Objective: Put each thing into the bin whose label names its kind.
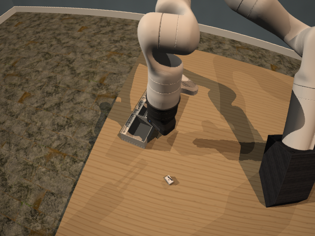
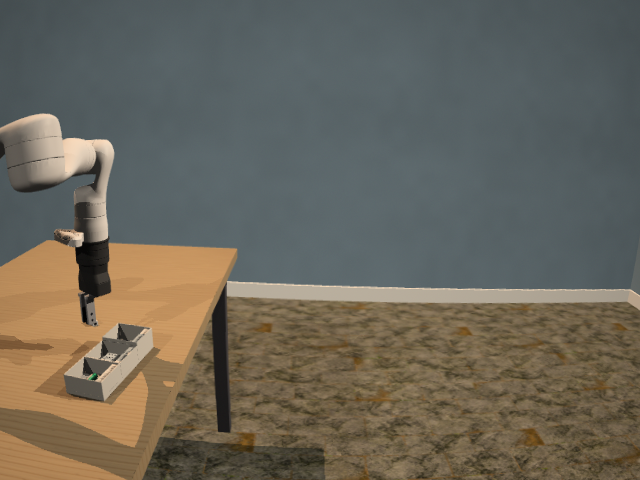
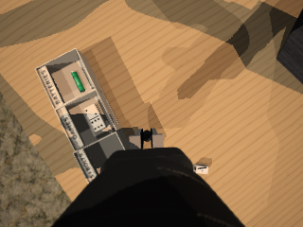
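Still, domino (image 3: 94, 117) inside GAMES bin (image 3: 70, 129).
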You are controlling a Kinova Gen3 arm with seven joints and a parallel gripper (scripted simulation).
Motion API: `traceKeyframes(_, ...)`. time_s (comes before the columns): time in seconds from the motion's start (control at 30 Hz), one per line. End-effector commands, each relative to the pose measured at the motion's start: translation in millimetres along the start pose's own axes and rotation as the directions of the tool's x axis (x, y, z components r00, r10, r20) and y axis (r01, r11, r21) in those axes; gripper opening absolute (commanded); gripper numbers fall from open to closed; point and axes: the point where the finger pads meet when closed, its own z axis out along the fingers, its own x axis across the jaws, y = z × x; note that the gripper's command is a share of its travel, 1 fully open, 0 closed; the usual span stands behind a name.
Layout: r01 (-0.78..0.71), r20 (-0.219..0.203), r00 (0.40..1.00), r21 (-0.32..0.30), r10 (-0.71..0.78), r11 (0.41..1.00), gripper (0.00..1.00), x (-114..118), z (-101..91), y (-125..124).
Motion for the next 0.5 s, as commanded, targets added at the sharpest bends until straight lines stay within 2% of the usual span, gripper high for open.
traceKeyframes(0.0,0.0,0.002,1.0,-0.003,0.0,1.0,0.34,-0.5,-6.7,0.9)
traceKeyframes(0.13,0.0,0.002,1.0,-0.003,0.0,1.0,0.34,-0.8,-6.7,1.1)
traceKeyframes(0.27,0.198,0.003,0.98,-0.003,-0.198,0.98,0.34,-20.7,-6.8,14.3)
traceKeyframes(0.33,0.198,0.003,0.98,-0.003,-0.198,0.98,0.34,-20.7,-6.8,14.3)
traceKeyframes(0.47,0.389,0.003,0.921,-0.002,-0.389,0.921,0.34,-40.8,-6.9,27.7)
